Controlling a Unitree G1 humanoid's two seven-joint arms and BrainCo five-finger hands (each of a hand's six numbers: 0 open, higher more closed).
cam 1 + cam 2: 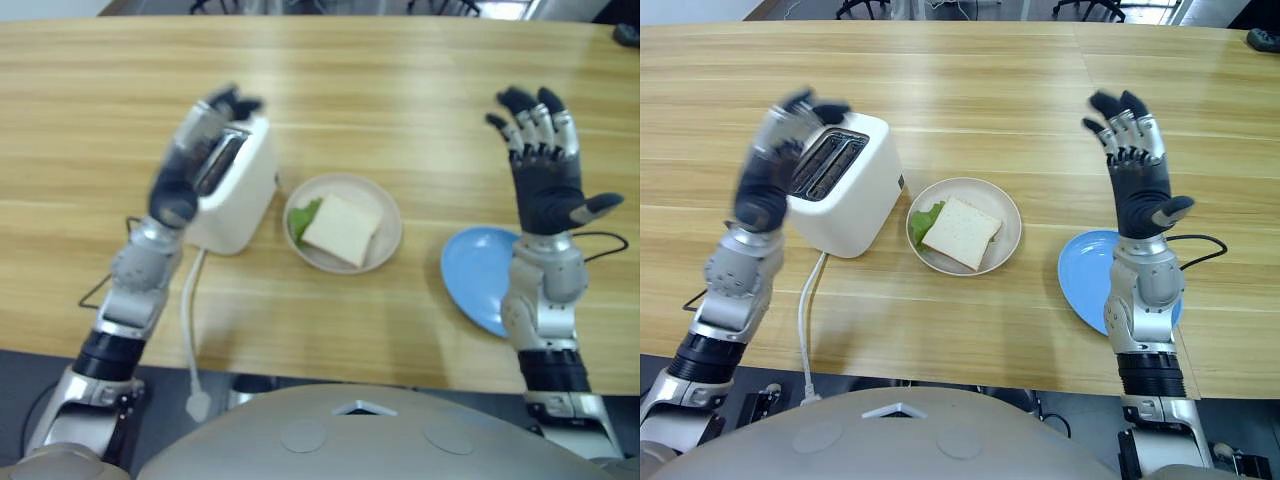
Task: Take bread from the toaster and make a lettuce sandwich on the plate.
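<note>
Judging the sandwich (962,232) done, we should lift the left robot hand (770,165), grip open, clear of the toaster (855,210) at its nine o'clock, right robot hand (1137,185) spread.

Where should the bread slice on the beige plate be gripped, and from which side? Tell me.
Pinch the bread slice across two opposite edges, coming straight down from above. It lies flat on the lettuce inside the plate, and the plate's raised rim would likely block a low sideways approach.
</note>
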